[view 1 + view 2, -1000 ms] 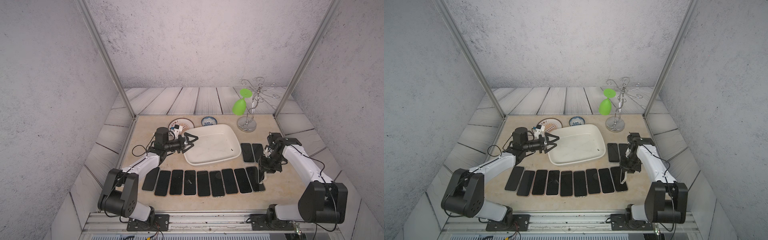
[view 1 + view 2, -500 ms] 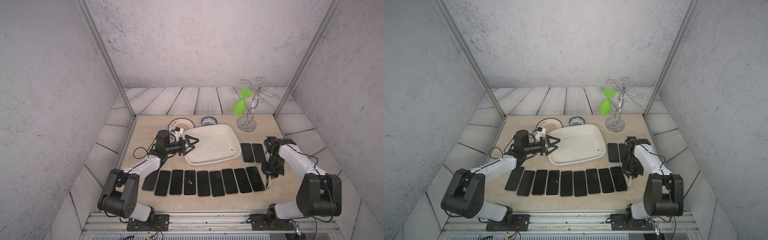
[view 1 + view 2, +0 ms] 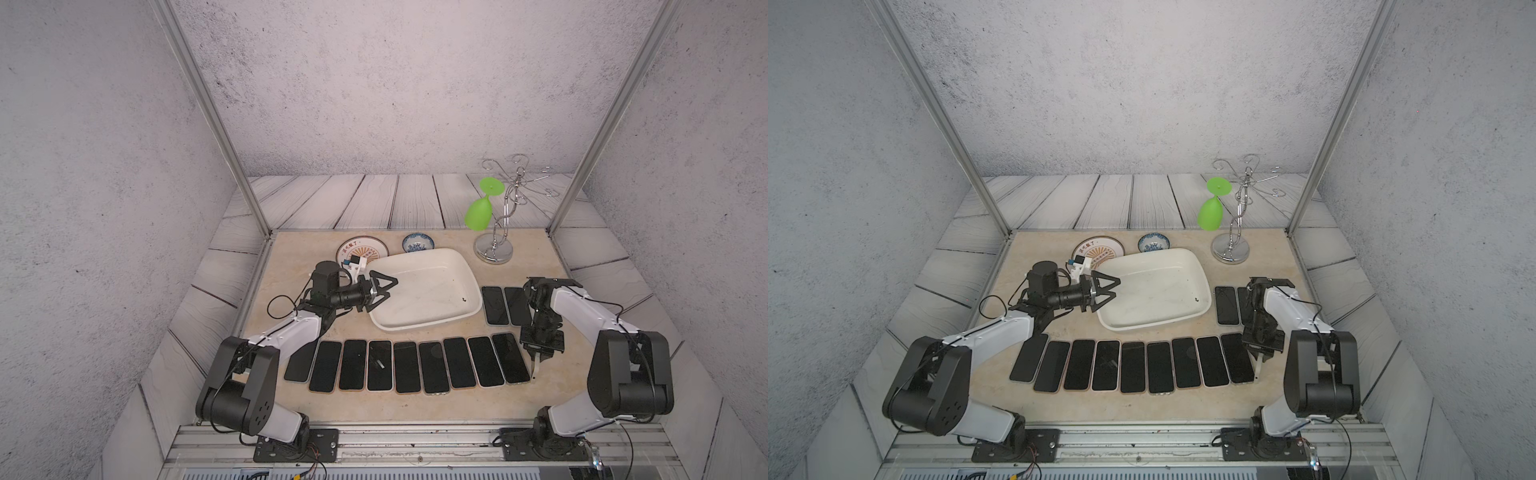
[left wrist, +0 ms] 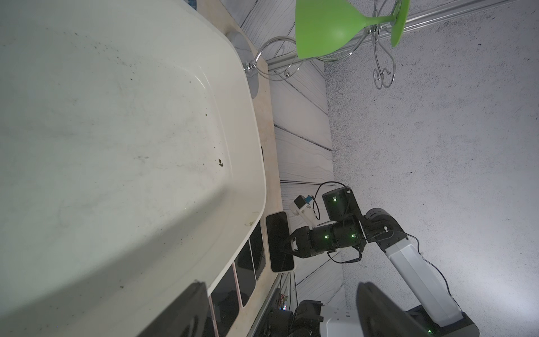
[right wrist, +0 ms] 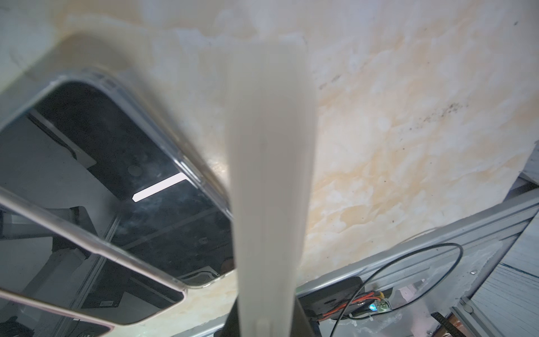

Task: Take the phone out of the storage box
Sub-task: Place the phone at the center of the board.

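Note:
The storage box (image 3: pixel 446 261) (image 3: pixel 1177 257) is a shallow white tray at mid-table, and I see no phone inside it (image 4: pixel 250 146). Several dark phones lie in a row in front of it. The phone at the row's right end (image 3: pixel 510 357) (image 3: pixel 1236 357) (image 5: pixel 131 175) lies flat on the table. Just right of it my right gripper (image 3: pixel 540 356) (image 3: pixel 1262 355) (image 5: pixel 262 324) points down, shut on a white-edged phone (image 3: pixel 535 370) (image 5: pixel 268 175) whose end is at the table. My left gripper (image 3: pixel 392 289) (image 3: pixel 1117 289) (image 4: pixel 281 286) is open at the box's left rim, holding nothing.
Two more phones (image 3: pixel 505 305) lie right of the box. An orange-patterned plate (image 3: pixel 362 250) and a small blue-and-white dish (image 3: pixel 417 242) sit behind it. A chrome rack (image 3: pixel 494 249) with a hanging green glass (image 3: pixel 478 212) stands at the back right.
My right gripper has moved off the rightmost phone, to the right and toward the table's front, with the white-edged phone. The left arm has barely shifted.

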You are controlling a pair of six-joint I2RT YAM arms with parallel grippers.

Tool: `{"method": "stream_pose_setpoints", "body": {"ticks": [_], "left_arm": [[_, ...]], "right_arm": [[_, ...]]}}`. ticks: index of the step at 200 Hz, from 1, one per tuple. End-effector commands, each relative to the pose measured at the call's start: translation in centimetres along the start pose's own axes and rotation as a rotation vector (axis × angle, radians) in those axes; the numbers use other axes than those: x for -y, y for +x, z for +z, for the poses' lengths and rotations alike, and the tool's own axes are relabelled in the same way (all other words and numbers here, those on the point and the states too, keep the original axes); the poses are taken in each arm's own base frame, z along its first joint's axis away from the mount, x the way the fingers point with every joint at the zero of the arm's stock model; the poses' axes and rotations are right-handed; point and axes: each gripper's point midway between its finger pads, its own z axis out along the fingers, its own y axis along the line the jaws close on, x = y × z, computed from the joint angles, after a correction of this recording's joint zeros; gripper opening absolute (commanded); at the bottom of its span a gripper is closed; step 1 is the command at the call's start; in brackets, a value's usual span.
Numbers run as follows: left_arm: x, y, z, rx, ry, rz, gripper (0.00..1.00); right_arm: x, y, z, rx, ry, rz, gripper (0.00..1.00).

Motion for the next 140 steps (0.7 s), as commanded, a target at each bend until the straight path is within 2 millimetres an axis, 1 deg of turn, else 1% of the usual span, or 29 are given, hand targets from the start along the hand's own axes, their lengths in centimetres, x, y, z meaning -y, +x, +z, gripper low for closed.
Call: {"method": "stream_pose_setpoints", "body": {"ticks": [1,9,19,37,67,80,91,115,140], "left_arm": [[0.0,1.0,0.2,-0.051,0.020,-0.038,0.86],[0.0,1.0,0.2,-0.052,0.019,-0.037,0.86],[-0.1,1.1,0.2,-0.052,0.017,-0.039,0.86],[-0.1,1.1,0.3,-0.055,0.016,-0.041,0.86],[-0.2,1.2,0.3,-0.058,0.013,-0.036,0.86],[-0.2,1.2,0.3,-0.058,0.010,-0.037,0.85],[-0.3,1.2,0.4,-0.061,0.008,-0.040,0.85],[-0.6,1.3,0.4,-0.064,0.001,-0.043,0.85],[-0.6,1.2,0.4,-0.066,-0.001,-0.039,0.85]], "right_arm": [[1.6,0.0,0.0,-0.012,0.062,0.055,0.26],[1.8,-0.1,0.1,-0.016,0.061,0.066,0.28],[1.6,-0.3,0.3,-0.014,0.041,0.068,0.35],[1.8,-0.6,0.6,-0.018,0.027,0.082,0.40],[2.4,-1.6,0.4,0.010,0.002,0.124,0.40],[2.5,-2.2,0.8,0.017,-0.023,0.137,0.41],[2.6,-3.1,1.2,0.022,-0.035,0.145,0.41],[1.9,-5.0,1.9,0.018,-0.071,0.120,0.41],[2.2,-6.7,2.1,0.002,-0.025,0.062,0.41]]}}
